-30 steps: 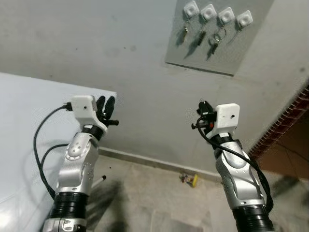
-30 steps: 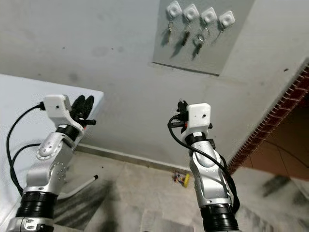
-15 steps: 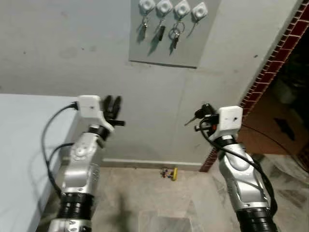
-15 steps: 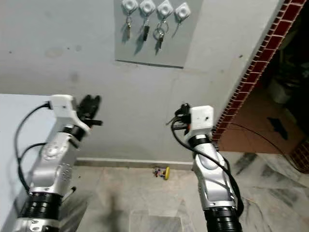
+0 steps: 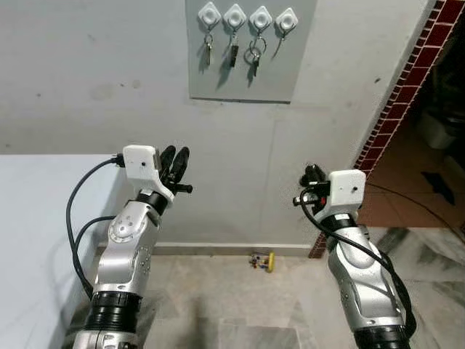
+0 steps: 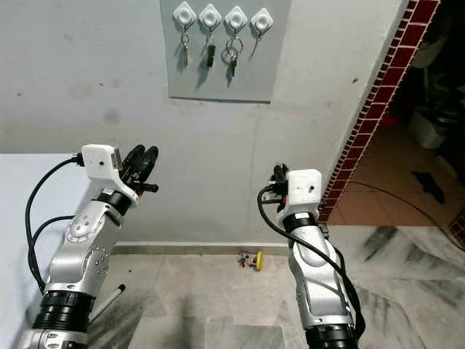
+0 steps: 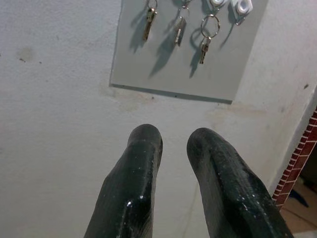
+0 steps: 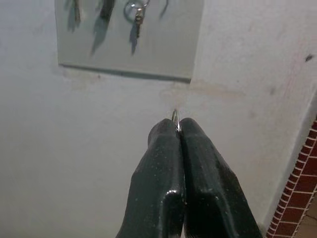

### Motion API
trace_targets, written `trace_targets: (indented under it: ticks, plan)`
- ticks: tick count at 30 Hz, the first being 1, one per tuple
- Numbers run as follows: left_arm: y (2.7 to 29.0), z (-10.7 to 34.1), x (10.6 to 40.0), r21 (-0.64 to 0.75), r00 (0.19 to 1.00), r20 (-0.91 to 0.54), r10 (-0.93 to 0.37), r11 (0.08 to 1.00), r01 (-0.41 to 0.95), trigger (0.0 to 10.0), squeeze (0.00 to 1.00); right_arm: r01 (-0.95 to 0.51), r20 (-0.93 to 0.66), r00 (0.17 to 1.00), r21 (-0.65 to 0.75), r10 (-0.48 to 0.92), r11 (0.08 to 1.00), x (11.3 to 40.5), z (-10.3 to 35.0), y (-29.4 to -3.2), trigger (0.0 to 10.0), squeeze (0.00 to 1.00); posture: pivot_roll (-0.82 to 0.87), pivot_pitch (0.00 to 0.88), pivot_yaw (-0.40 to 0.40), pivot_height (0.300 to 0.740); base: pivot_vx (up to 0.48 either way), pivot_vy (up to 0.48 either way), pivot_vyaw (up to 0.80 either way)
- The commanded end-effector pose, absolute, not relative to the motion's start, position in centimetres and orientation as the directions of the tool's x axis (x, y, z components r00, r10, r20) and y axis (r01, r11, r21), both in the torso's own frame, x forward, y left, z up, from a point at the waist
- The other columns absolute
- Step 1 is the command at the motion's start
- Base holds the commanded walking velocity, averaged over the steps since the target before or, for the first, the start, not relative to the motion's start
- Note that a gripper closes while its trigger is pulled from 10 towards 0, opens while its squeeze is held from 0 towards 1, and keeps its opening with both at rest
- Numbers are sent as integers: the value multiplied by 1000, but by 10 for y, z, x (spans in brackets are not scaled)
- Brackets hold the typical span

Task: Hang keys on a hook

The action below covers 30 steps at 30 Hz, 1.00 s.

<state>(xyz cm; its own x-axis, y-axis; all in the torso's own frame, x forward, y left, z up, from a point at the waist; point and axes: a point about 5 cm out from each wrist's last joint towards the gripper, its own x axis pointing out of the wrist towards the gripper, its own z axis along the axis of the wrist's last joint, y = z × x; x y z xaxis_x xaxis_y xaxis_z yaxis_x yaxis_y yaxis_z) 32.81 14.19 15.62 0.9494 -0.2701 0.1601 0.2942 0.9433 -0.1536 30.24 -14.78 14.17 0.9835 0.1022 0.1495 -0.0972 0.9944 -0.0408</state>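
Wall (image 5: 94, 65) is facing the robot, carrying a grey board (image 5: 251, 73) high up, with four white hooks (image 5: 247, 16) standing in a row along its top edge. Three of them are holding keys already; the rightmost hook (image 5: 287, 19) is bearing only a thin hanging bit, too small to tell what, so it looks the free one. Both arms are reaching forward at about chest height, well below the board. Left gripper (image 5: 176, 161) is pointing up toward the wall with its fingers (image 7: 143, 163) standing apart and holding nothing, so it is playing no part. Right gripper (image 8: 177, 130) is pressing its fingers (image 8: 163, 163) together on a small metal ring (image 8: 175, 118), whose rim is peeking out at the tips; the keys below it cannot be made out. Seen along this gripper, the board is lying above and ahead, the fingers aiming at bare wall beneath its lower edge. Right arm is the nearer one to the rightmost hook, which is sitting up and slightly toward the robot's left of the ring. Judging from this, the coming move is calling for a long raise, with the ring standing edge-on over the hook's tip.
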Motion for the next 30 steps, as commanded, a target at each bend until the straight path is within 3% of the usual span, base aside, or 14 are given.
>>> trace_targets:
  ticks: [1,24,30]
  plan:
    - [137,160,331,-127,940,160,-302,938,323,10000,0,-71,169,983,-40,77,997,301,147,-152,10000,0,-124,0,10,740,0,0,0]
    - [143,158,334,-182,957,120,-265,941,284,10000,0,-45,164,985,-36,50,998,295,147,-155,10000,0,-124,0,14,740,0,0,0]
    - [144,157,333,-182,958,112,-266,942,283,10000,0,-52,160,985,-35,57,998,295,147,-153,10000,0,-120,0,12,740,316,0,0]
